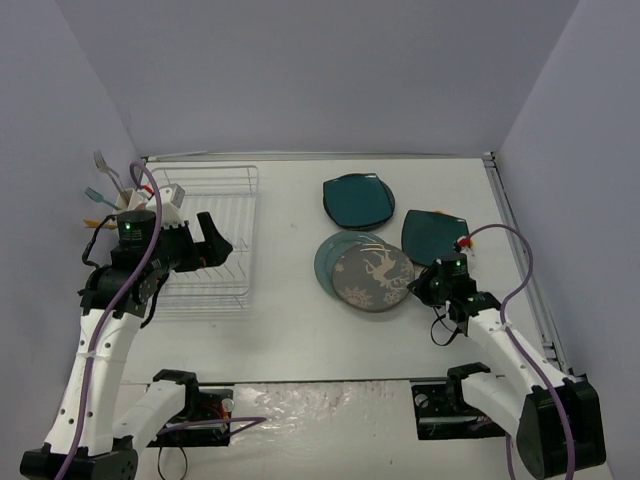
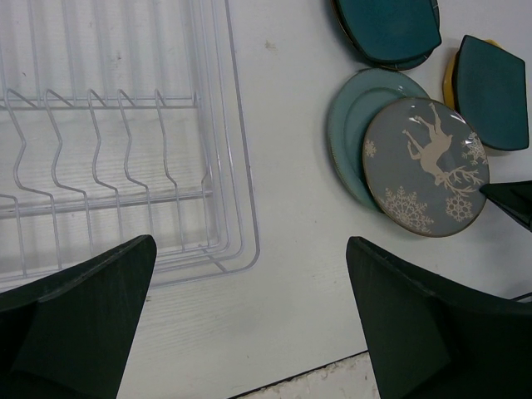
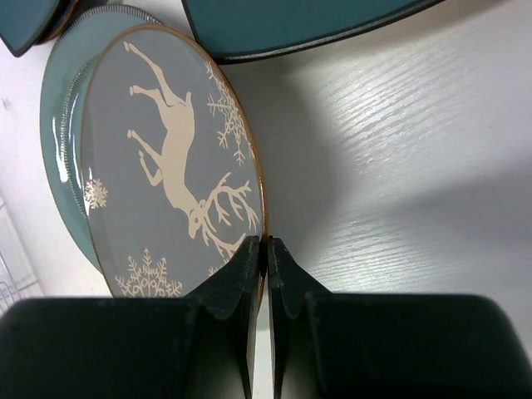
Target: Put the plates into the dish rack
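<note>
My right gripper [image 1: 428,281] [image 3: 264,246] is shut on the rim of the grey-brown reindeer plate [image 1: 372,278] [image 3: 166,158] [image 2: 426,166], tilting it up off the blue-grey plate [image 1: 327,260] [image 3: 62,150] [image 2: 347,125] beneath. One dark teal plate [image 1: 358,198] [image 2: 386,29] lies at the back. Another dark teal plate [image 1: 435,236] [image 2: 492,91] [image 3: 283,21] lies to the right, over a yellow-orange plate [image 2: 450,76] of which only an edge shows. My left gripper [image 1: 212,240] [image 2: 249,324] is open and empty over the near right corner of the white dish rack [image 1: 215,235] [image 2: 241,208]. No red plate shows.
A white cutlery cup [image 1: 162,196] with utensils stands at the rack's left back corner. Purple walls close in the table on three sides. The table's near edge [image 2: 316,378] shows in the left wrist view.
</note>
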You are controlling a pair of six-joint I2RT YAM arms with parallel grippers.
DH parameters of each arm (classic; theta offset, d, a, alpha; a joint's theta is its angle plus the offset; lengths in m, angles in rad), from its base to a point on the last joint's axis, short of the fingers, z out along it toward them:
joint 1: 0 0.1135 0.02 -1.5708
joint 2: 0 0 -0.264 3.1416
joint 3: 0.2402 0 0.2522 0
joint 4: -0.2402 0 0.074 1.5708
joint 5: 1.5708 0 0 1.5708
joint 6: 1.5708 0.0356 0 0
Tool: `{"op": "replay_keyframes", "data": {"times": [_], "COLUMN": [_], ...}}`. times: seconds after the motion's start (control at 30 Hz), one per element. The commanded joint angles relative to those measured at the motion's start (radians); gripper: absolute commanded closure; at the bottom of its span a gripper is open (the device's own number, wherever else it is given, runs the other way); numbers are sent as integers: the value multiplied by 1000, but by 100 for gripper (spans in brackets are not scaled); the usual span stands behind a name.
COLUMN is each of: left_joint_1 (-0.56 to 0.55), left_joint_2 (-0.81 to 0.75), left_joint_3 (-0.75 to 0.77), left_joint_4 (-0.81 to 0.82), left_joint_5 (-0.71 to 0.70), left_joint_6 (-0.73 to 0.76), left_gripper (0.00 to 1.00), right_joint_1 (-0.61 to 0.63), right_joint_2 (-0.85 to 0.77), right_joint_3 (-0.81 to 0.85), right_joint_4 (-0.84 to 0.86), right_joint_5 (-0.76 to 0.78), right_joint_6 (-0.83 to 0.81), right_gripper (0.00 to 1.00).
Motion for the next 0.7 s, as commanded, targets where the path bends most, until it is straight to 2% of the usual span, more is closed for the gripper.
{"op": "replay_keyframes", "data": {"times": [0.0,0.13,0.23,0.27,0.37,0.47,0.67], "left_joint_1": [-9,-10,-11,-10,-11,-11,-14], "left_joint_2": [4,2,4,4,8,11,16], "left_joint_3": [31,29,31,31,31,32,34], "left_joint_4": [49,44,41,41,40,39,47], "left_joint_5": [14,9,6,7,14,13,29], "left_joint_6": [-4,-1,1,-1,-4,-9,-27], "left_gripper": [3,3,3,3,3,3,3], "right_joint_1": [-16,-22,-27,-28,-30,-31,-33], "right_joint_2": [-24,-20,-20,-20,-2,52,175], "right_joint_3": [-15,-32,-38,-39,-41,-43,-53], "right_joint_4": [22,43,67,72,112,189,364], "right_joint_5": [-31,-35,-50,-55,-83,-131,-198], "right_joint_6": [-10,-16,-19,-18,-18,-22,-11], "right_gripper": [100,79,56,46,28,22,23]}}
